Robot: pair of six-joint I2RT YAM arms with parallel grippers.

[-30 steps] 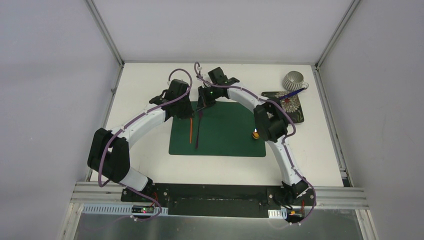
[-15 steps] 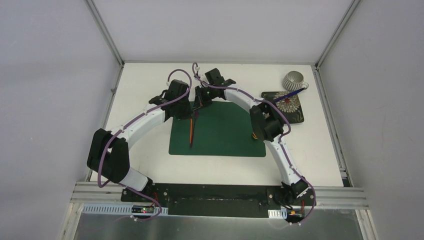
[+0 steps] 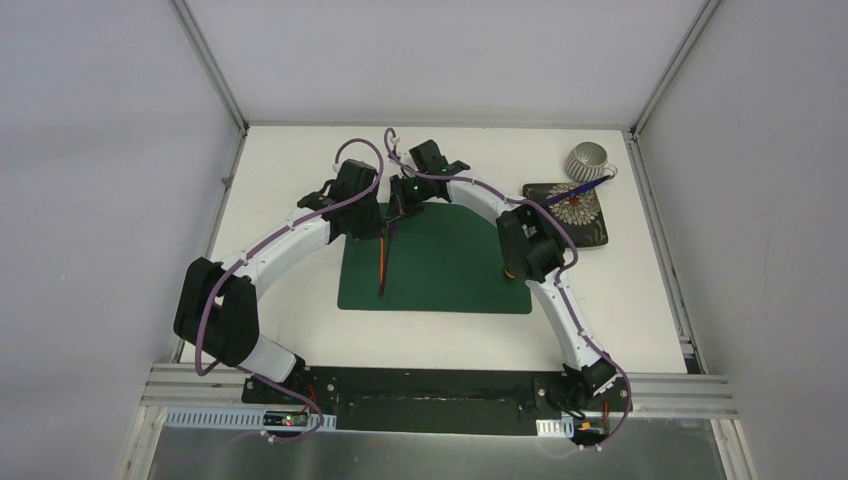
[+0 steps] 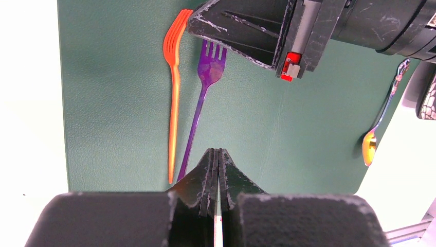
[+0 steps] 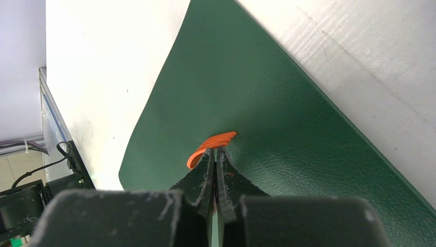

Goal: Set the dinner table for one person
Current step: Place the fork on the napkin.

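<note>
On the white dinner table [image 3: 640,330] lies a dark green placemat [image 3: 450,270]. An orange fork [image 4: 174,113] and a purple fork [image 4: 198,113] lie flat on its left part, side by side, heads pointing away from the arms. My right gripper [image 5: 216,150] is shut and low over the fork heads, with the orange tines just past its tips and nothing clamped. My left gripper [image 4: 217,152] is shut and empty, raised above the mat near the handle ends. A gold-bowled spoon [image 4: 370,146] lies at the mat's right edge.
At the back right a patterned cup [image 3: 588,160] stands by a dark floral plate [image 3: 590,225] with a blue utensil across it. Aluminium frame posts edge the table. My right elbow [image 3: 530,250] hangs over the mat's right edge.
The purple fork has swung left and now lies close beside the orange fork. My right gripper and elbow shifted left, the elbow now covering more of the spoon in the top view. The left arm has not moved.
</note>
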